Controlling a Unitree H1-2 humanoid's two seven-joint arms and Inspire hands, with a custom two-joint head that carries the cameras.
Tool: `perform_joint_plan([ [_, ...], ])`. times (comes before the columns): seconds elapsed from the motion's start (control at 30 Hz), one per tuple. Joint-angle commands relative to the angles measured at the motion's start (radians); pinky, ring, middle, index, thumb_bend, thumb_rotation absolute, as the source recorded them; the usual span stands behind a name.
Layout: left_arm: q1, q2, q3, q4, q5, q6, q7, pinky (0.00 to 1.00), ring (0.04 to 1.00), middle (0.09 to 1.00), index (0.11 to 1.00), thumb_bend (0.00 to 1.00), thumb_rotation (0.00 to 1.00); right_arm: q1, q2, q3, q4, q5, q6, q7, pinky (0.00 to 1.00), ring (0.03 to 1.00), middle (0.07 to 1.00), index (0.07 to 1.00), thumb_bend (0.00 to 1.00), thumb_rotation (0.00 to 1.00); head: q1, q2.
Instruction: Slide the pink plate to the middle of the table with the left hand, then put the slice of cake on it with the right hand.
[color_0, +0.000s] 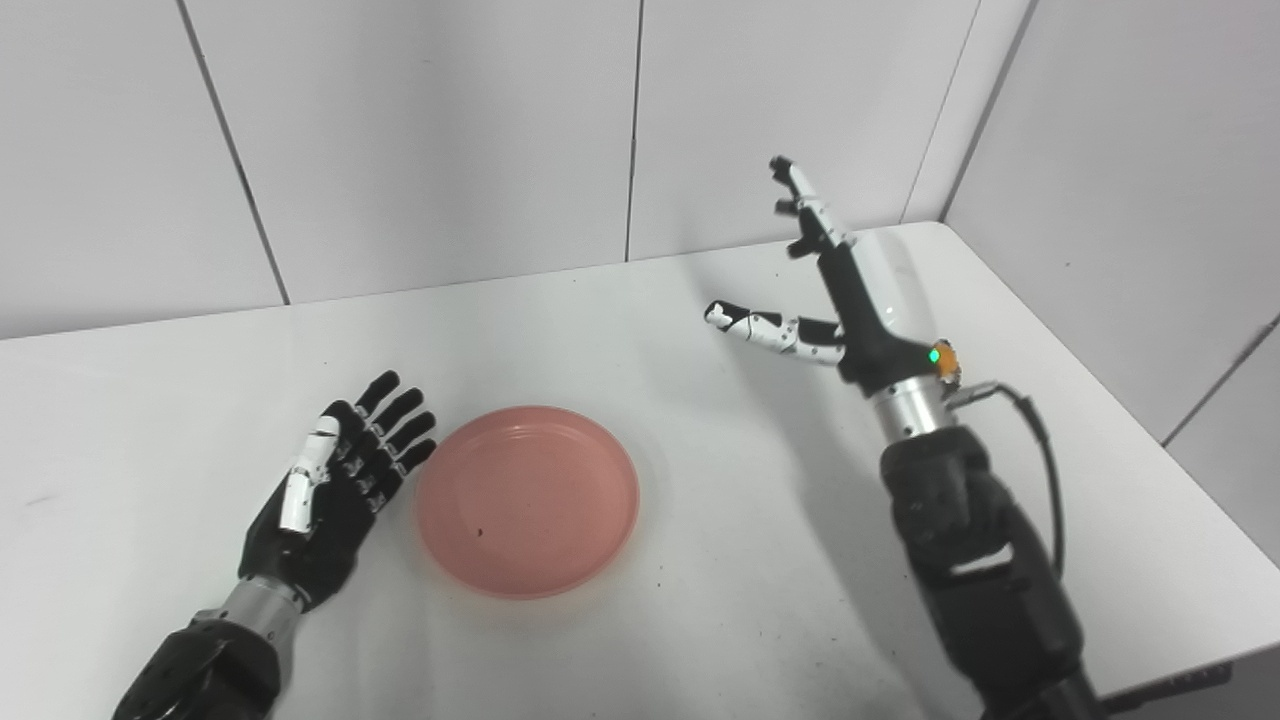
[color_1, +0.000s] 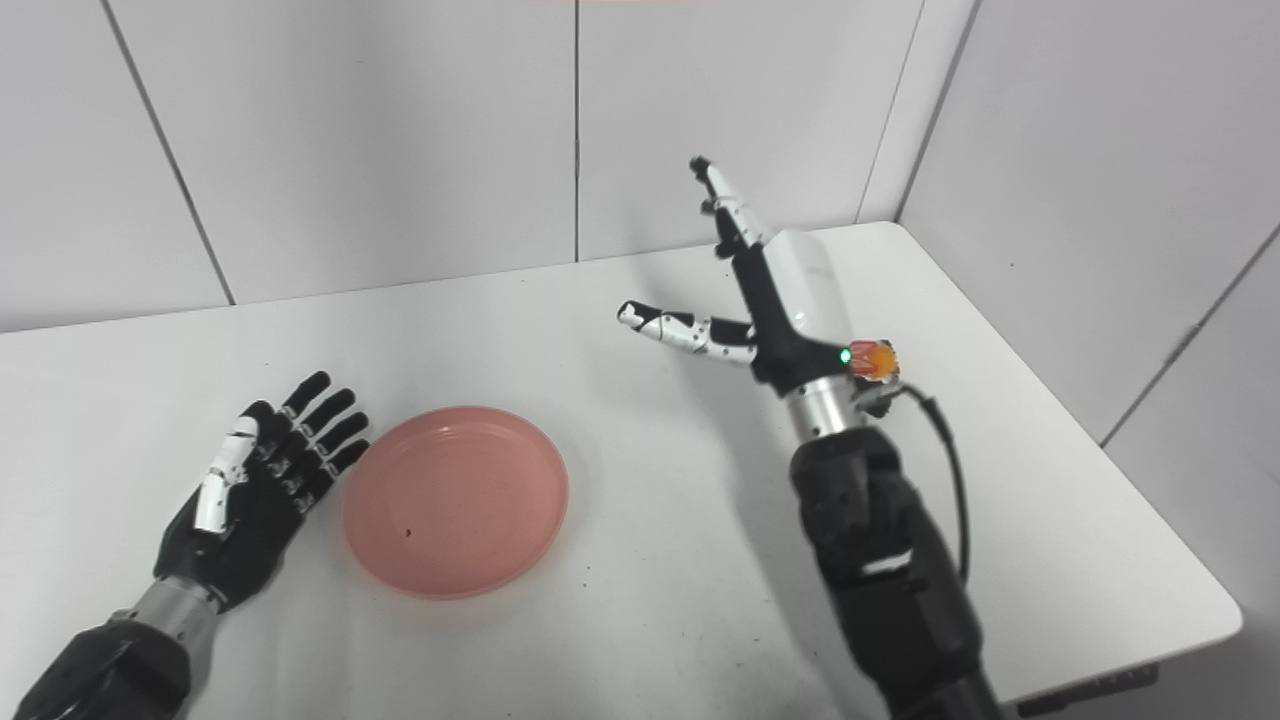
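On the white tabletop (color_0: 700, 330), a little left of its centre, lies the round, shallow pink plastic plate (color_0: 528, 500), flat and bare inside apart from a tiny dark speck near its middle. Just beside the plate's left rim rests the left hand (color_0: 330, 480), black with a white thumb segment, lying low on the table with its palm turned toward the plate and its fingers (color_0: 400, 425) spread and extended toward the back wall; the fingertips come very close to the rim, though whether they touch it cannot be told from either view. That hand grasps nothing. Well apart on the right side, the right hand (color_1: 770, 300) is raised above the table on its dark forearm (color_1: 880, 560), standing nearly upright, the fingers (color_1: 725, 205) stretched up and back and the thumb (color_1: 680, 328) pointing out to the left, so the hand is wide apart and empty. A small green light shows at its wrist (color_1: 860, 358), and a black cable (color_1: 950, 480) loops down along the arm. The slice of cake, orange on top, can be seen in part behind the right wrist in both views. Behind the table stand pale grey wall panels (color_0: 430, 130) with dark vertical seams, and a few small dark specks dot the table surface near the front.
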Motion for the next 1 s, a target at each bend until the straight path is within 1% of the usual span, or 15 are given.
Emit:
perform_joint_plan([
  [0.0,0.035,0.026,-0.001,0.078,0.021,0.017,0.0,0.91,0.912,0.931,0.928,0.42,1.0,-0.049,-0.049,-0.011,-0.044,-0.045,0.054,0.035,0.69,0.859,0.928,0.908,0.9,0.67,-0.008,-0.002],
  [0.1,0.029,0.034,0.004,0.108,0.019,-0.004,-0.012,0.9,0.906,0.924,0.921,0.43,0.98,-0.057,-0.104,-0.016,-0.053,-0.078,0.101,0.088,0.69,0.869,0.929,0.896,0.9,0.63,-0.029,-0.007],
  [0.13,0.028,0.037,0.005,0.114,0.019,-0.009,-0.015,0.89,0.901,0.919,0.916,0.44,0.96,-0.059,-0.114,-0.017,-0.057,-0.082,0.116,0.107,0.71,0.891,0.939,0.9,0.89,0.61,-0.031,-0.008],
  [0.2,0.027,0.039,0.007,0.117,0.021,-0.013,-0.015,0.89,0.896,0.914,0.912,0.45,0.95,-0.062,-0.14,-0.02,-0.075,-0.082,0.162,0.166,0.72,0.905,0.949,0.905,0.88,0.59,-0.04,-0.01],
  [0.23,0.026,0.04,0.01,0.123,0.02,-0.011,-0.012,0.88,0.895,0.913,0.911,0.45,0.95,-0.063,-0.162,-0.023,-0.085,-0.086,0.191,0.205,0.72,0.909,0.952,0.907,0.88,0.59,-0.046,-0.013],
  [0.3,0.023,0.042,0.016,0.135,0.015,-0.01,-0.011,0.88,0.892,0.91,0.905,0.46,0.94,-0.067,-0.205,-0.026,-0.095,-0.098,0.236,0.269,0.7,0.896,0.943,0.898,0.88,0.53,-0.052,-0.015],
  [0.43,0.016,0.045,0.026,0.164,0.009,-0.017,-0.022,0.89,0.9,0.918,0.914,0.45,0.95,-0.075,-0.261,-0.028,-0.098,-0.108,0.304,0.349,0.68,0.881,0.93,0.895,0.94,0.48,-0.058,-0.017],
  [0.5,0.015,0.046,0.029,0.167,0.011,-0.017,-0.022,0.88,0.892,0.909,0.904,0.46,0.93,-0.079,-0.3,-0.027,-0.096,-0.104,0.334,0.396,0.66,0.872,0.93,0.897,0.94,0.47,-0.06,-0.017],
  [0.57,0.015,0.046,0.031,0.166,0.012,-0.017,-0.022,0.87,0.885,0.902,0.896,0.46,0.9,-0.085,-0.341,-0.026,-0.08,-0.09,0.352,0.439,0.66,0.86,0.925,0.896,0.95,0.46,-0.061,-0.017],
  [0.63,0.015,0.047,0.031,0.164,0.012,-0.016,-0.023,0.87,0.885,0.902,0.895,0.47,0.9,-0.092,-0.366,-0.031,-0.066,-0.076,0.37,0.482,0.67,0.858,0.926,0.897,0.96,0.45,-0.062,-0.018],
  [0.77,0.012,0.05,0.033,0.179,0.012,-0.023,-0.028,0.9,0.896,0.913,0.909,0.46,0.92,-0.104,-0.379,-0.054,-0.038,-0.092,0.382,0.565,0.68,0.866,0.932,0.896,0.97,0.43,-0.064,-0.02],
  [0.83,0.008,0.052,0.035,0.192,0.015,-0.032,-0.031,0.9,0.901,0.918,0.913,0.45,0.93,-0.108,-0.384,-0.062,-0.021,-0.107,0.383,0.598,0.67,0.869,0.931,0.891,0.96,0.4,-0.064,-0.02],
  [0.9,0.005,0.053,0.036,0.203,0.018,-0.039,-0.033,0.88,0.887,0.904,0.899,0.46,0.92,-0.109,-0.391,-0.064,-0.004,-0.116,0.383,0.619,0.68,0.875,0.93,0.885,0.95,0.41,-0.065,-0.02],
  [0.97,0.005,0.054,0.035,0.205,0.022,-0.044,-0.033,0.87,0.881,0.898,0.894,0.46,0.9,-0.105,-0.401,-0.06,0.02,-0.105,0.382,0.617,0.69,0.871,0.927,0.878,0.98,0.44,-0.065,-0.02],
])
